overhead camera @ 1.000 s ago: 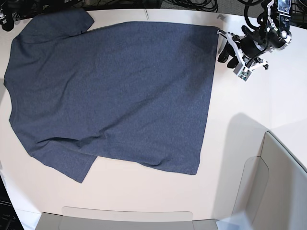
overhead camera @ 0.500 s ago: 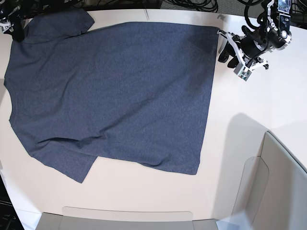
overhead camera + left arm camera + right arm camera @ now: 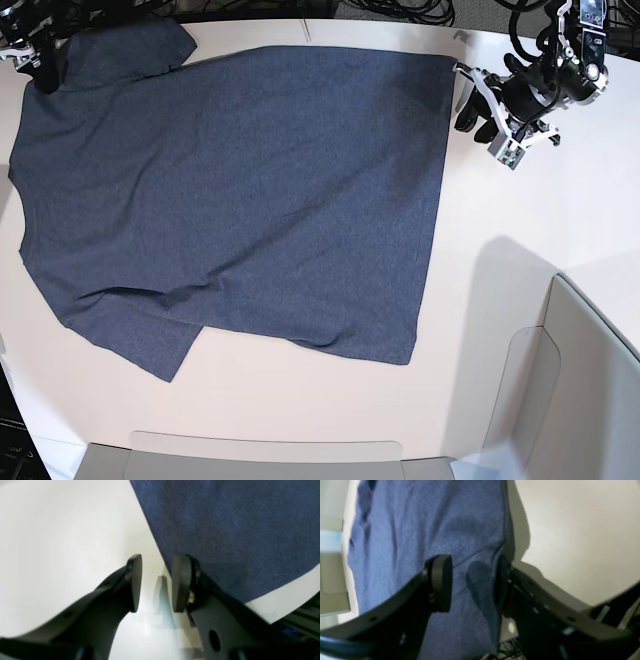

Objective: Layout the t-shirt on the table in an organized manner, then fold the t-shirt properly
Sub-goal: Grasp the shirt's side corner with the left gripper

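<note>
The t-shirt (image 3: 230, 190) lies spread flat across the surface (image 3: 500, 270), the left pincer (image 3: 156, 583) parted beside its far right corner, the right pincer (image 3: 470, 582) parted over its far left sleeve.

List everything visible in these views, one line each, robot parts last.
t-shirt: one, dark heathered navy-grey, spread flat across the table, plain side up.
table: one, off-white, under the shirt, curved edge at the far side.
translucent panels: pale grey, along the table's near and right edges in the base view.
cables: several, black, beyond the far edge.
left gripper: one, black with white parts, open, fingers over bare table beside the shirt's hem corner.
right gripper: one, black, open, over the shirt near a sleeve.
</note>
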